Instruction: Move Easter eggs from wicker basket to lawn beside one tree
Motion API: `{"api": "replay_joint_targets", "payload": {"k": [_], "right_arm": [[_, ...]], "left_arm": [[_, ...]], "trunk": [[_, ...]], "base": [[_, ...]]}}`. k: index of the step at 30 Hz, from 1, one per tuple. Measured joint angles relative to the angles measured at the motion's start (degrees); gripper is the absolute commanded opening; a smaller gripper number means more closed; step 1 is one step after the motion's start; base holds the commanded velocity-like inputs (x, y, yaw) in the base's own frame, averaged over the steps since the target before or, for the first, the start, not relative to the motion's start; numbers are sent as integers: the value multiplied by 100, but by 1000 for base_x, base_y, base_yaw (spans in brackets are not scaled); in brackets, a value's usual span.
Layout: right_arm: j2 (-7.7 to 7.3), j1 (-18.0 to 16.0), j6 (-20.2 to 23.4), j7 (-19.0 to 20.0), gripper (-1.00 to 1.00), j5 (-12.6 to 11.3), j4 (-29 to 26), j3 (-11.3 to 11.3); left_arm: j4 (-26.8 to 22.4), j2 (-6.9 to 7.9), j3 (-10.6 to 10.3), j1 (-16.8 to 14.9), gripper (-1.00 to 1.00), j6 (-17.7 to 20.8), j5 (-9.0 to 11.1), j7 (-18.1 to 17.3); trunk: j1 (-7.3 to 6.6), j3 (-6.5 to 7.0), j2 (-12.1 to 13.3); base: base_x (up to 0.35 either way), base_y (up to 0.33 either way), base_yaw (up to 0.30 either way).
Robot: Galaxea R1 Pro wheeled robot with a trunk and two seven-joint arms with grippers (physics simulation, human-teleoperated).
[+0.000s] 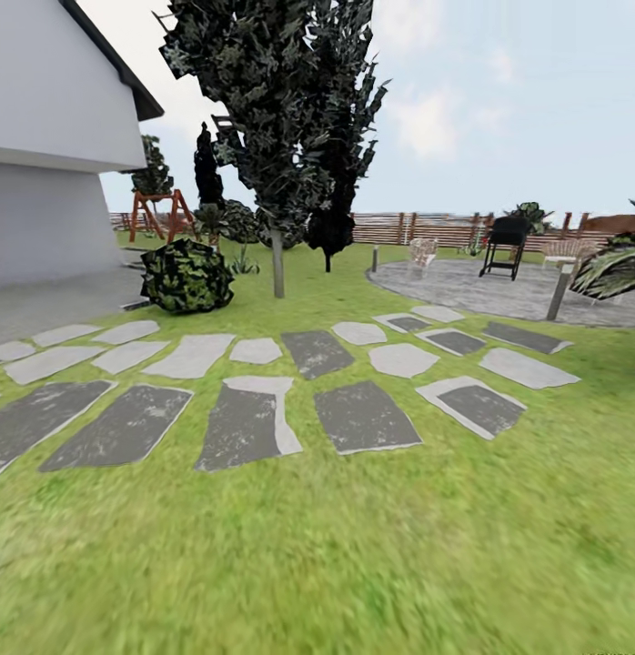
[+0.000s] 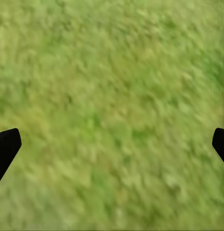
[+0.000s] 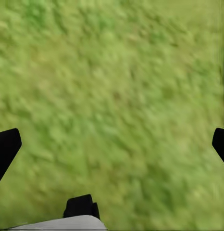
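Both the left hand [image 2: 112, 144] and right hand [image 3: 112, 144] hang spread wide, seemingly empty, over blurred lawn [image 1: 354, 564].

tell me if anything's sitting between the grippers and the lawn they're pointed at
Nothing visible does. Under the left gripper and the right gripper, both open wide, there is just bare lawn, with no egg or basket between the fingertips. In the head view, grey stepping stones cross the grass ahead, before a thin-trunked dark tree.
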Motion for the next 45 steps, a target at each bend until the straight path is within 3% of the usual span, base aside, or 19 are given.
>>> {"api": "replay_joint_targets", "payload": {"k": [12,45], "right_arm": [[16,-1,-11,0,100,5,249,7],[16,-4,-19,0,100,15,244,9]], "left_arm": [[3,0,0,1,100,-9,-1,0],[2,0,0,1,100,-9,0,0]], "trunk": [[0,-6,0],[0,-80,0]], "base": [[331,0,-258],[331,0,-5]]}}
